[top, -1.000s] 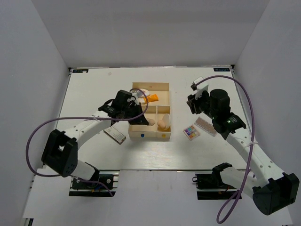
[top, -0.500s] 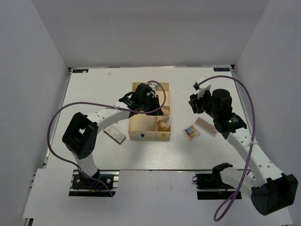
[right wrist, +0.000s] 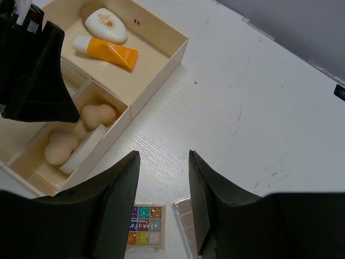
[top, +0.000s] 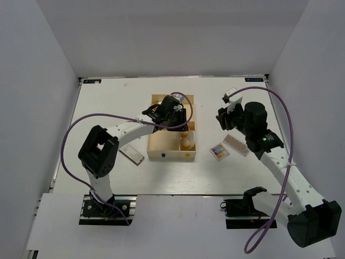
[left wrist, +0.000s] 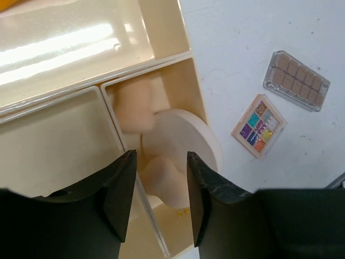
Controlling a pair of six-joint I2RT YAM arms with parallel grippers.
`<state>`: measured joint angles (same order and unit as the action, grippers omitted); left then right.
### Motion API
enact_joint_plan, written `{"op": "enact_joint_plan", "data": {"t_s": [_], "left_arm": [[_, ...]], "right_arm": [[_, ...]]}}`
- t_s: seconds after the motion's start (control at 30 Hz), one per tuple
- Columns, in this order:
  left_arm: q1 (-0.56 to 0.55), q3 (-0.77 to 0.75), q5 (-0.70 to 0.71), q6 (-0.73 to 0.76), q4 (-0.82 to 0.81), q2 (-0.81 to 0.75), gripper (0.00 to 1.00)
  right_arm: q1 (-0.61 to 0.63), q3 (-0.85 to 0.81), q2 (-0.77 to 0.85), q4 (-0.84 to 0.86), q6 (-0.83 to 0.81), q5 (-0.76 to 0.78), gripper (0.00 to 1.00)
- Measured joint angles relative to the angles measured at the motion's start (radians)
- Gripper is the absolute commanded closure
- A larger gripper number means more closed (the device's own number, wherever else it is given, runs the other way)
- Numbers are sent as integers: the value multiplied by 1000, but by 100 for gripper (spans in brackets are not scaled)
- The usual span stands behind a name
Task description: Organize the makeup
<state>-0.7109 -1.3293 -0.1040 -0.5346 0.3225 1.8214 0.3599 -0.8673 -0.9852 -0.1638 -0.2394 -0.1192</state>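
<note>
Left fingers point(left wrist: 119, 199) spread apart, nothing between them, hanging over the near right compartment of the pale wooden box point(left wrist: 164, 32). In that compartment, right under the fingers: round cream puff point(left wrist: 180, 137), tilted, leaning along the right wall beside two beige egg-shaped sponges point(left wrist: 133, 108), touching both. One sponge sits toward the back divider, the other toward the front wall.

Right fingers point(right wrist: 116, 205) also parted and holding nothing. They are above the bare surface point(right wrist: 259, 108) to the right of the box, well apart from it. Below them lie the multicoloured palette point(right wrist: 143, 224) and, just beside it, a brown-pan palette point(right wrist: 183, 208), both flat on the surface outside the box.

The long back compartment holds the orange tube point(right wrist: 106, 51) lying flat, with the white teardrop piece point(right wrist: 105, 24) just beside it.

A third flat palette point(top: 132, 154) lies on the surface left of the box, near its front corner, under the left arm point(top: 116, 135).
</note>
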Motion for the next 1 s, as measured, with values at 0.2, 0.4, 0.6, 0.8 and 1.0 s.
{"op": "enact_joint_plan", "data": {"t_s": [0.2,0.4,0.6,0.8,1.0], "left_arm": [[0,0,19,-1,25,-5,44],[1,4,31,10,59,-106,48],[18,163,186,18,99,-462,22],[69,238,427,-118,298,-612,2],[153,317,533,-198,427,-593,2]], "right_arm": [[-5,0,0,1,0,-10,52],[-15,0,0,0,-1,-19,42],[-19,0,-15,-6,-4,-37,41],[-20,0,-23,-13,-4,-42,40],[-21,0,-26,-13,-4,-47,41]]}}
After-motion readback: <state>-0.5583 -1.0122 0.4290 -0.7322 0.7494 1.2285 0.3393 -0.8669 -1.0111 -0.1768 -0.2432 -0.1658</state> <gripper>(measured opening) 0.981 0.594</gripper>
